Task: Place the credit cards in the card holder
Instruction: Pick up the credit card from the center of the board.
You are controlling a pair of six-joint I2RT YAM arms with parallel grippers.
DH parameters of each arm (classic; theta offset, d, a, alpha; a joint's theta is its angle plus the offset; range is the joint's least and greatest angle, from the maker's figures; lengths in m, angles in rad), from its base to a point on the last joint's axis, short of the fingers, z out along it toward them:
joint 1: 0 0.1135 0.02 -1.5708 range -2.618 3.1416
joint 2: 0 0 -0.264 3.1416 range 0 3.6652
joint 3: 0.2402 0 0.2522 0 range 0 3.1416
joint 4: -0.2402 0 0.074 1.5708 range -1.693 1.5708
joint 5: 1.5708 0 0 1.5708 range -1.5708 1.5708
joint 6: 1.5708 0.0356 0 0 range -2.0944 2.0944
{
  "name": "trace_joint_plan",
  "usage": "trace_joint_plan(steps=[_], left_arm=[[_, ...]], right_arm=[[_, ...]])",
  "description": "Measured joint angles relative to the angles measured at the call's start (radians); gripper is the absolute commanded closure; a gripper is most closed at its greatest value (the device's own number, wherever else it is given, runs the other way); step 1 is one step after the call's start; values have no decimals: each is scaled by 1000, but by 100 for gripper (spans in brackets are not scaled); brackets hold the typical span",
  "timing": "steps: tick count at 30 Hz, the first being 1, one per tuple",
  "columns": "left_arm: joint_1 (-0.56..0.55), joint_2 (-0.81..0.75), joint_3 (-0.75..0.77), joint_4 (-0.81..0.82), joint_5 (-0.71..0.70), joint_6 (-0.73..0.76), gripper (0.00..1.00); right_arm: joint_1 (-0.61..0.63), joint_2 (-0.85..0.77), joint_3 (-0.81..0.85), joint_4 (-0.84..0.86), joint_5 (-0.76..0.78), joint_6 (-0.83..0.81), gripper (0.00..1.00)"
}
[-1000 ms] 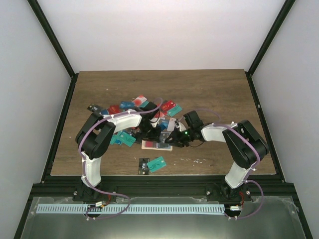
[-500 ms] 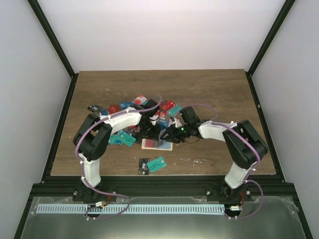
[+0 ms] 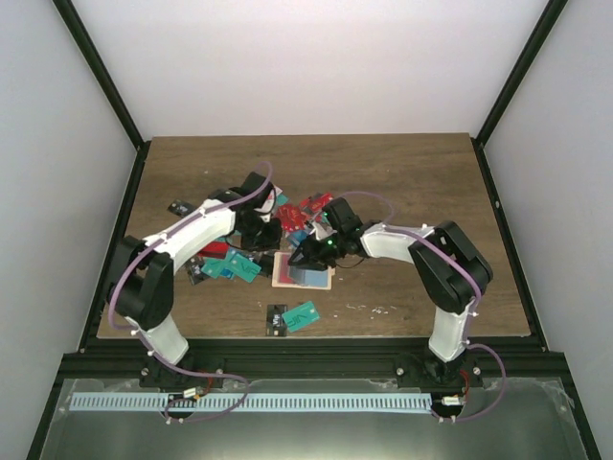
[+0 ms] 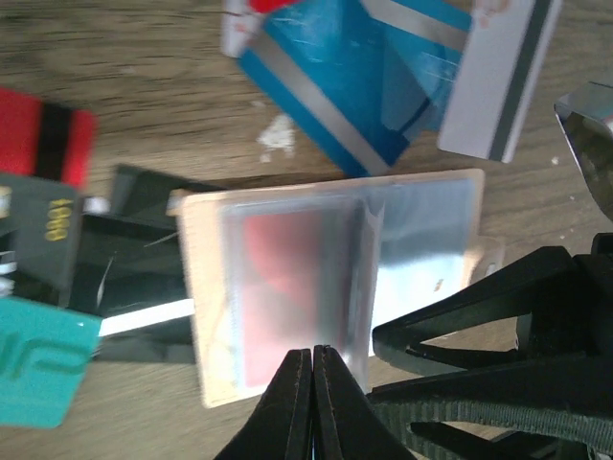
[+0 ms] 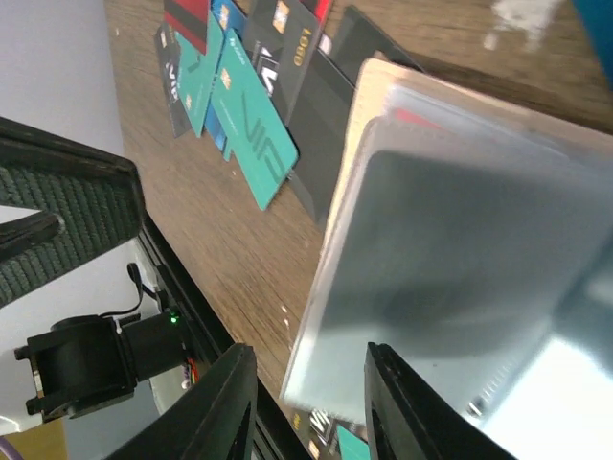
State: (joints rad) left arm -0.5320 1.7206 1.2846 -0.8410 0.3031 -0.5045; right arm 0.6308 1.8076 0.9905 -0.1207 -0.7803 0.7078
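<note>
So the left claw [image 4: 313,356] is pinched shut on nothing, tips raised above the edge of the open card holder [image 4: 287,278] lying on the tabletop [image 4: 115,57]. The right claw [image 5: 308,350] has its jaws parted, straddling the holder's corner. Loose credit cards [image 4: 364,67] sit just beyond the holder from the left claw.

Card holder [image 3: 303,271] lies on the table [image 3: 412,172] amid scattered credit cards [image 3: 237,268].

The table [image 4: 115,57] is matt, grained brown wood, the credit cards [image 4: 335,77] are smooth glossy plastic, and the card holder [image 4: 287,268] has shiny clear plastic pockets.
</note>
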Motion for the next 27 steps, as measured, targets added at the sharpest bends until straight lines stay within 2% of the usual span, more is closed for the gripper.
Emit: trace_joint_plan(steps=[6, 14, 22, 27], left_arm=[[62, -97, -77, -31, -41, 11, 96], [61, -233, -236, -32, -44, 11, 90], [7, -319, -407, 61, 27, -4, 89], [-56, -319, -451, 130, 53, -16, 88]], right_arm=[[37, 67, 98, -8, -27, -14, 58], [40, -34, 111, -42, -11, -45, 52], [40, -294, -138, -35, 51, -1, 49], [40, -399, -309, -29, 81, 59, 49]])
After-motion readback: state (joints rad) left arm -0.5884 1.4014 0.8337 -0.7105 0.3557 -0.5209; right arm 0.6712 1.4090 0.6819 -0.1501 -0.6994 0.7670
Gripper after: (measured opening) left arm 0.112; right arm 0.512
